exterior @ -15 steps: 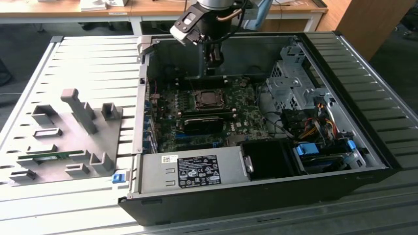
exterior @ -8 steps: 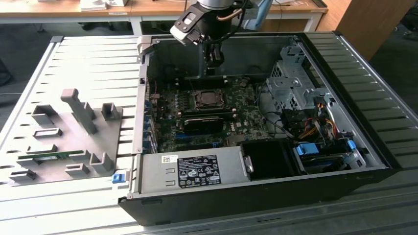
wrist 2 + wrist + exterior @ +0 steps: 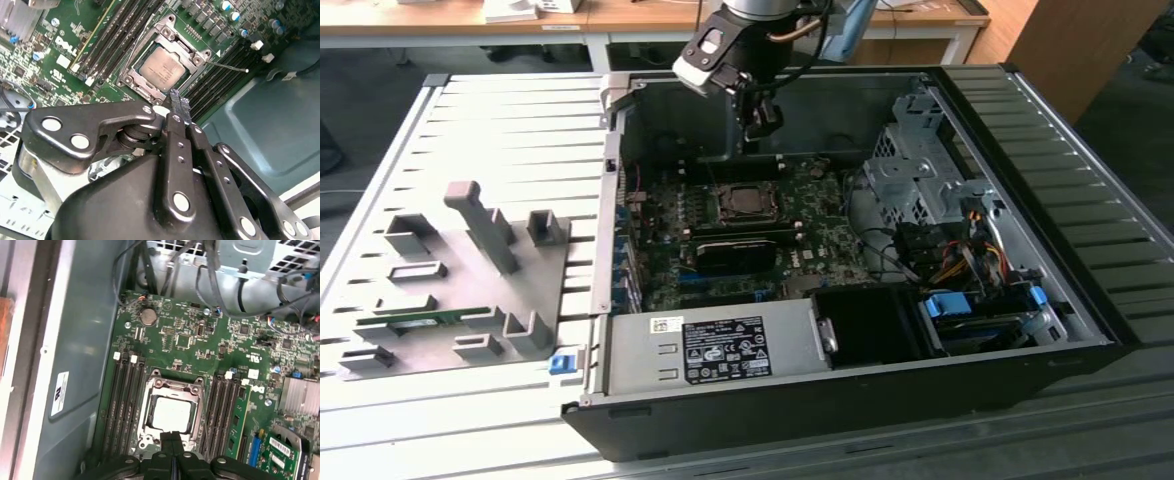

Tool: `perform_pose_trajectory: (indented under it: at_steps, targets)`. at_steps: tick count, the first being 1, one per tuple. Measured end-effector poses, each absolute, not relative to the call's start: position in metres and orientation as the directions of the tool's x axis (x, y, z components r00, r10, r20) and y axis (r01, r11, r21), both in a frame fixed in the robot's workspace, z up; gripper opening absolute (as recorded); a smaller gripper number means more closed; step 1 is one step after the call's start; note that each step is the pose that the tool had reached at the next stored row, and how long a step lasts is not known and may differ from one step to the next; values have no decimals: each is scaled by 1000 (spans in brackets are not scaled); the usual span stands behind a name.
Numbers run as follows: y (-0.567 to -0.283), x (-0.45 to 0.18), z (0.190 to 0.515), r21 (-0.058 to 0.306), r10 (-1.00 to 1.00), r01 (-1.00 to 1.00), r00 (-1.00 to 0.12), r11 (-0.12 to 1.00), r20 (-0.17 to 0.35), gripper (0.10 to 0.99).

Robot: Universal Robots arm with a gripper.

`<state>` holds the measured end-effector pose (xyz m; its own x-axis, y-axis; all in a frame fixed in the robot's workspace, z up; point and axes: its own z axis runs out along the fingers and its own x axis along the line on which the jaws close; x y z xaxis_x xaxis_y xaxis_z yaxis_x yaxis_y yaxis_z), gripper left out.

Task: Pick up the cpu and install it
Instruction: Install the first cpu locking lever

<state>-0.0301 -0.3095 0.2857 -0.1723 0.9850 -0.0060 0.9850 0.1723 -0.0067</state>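
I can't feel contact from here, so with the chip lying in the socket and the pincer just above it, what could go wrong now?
1. The pincer hangs closed close over the socket frame; drifting down could scrape the chip.
2. Whether the chip lies fully flat is unclear, so it may be slightly off.
3. The thin latch lever sticks out sideways and could snag.
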Motion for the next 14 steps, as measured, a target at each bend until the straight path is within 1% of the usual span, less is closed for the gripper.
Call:
perform_pose_trajectory:
  at_steps: [14]
  targets:
    - [-310, -30, 286, -7, 941, 941, -338, 338, -6, 106]
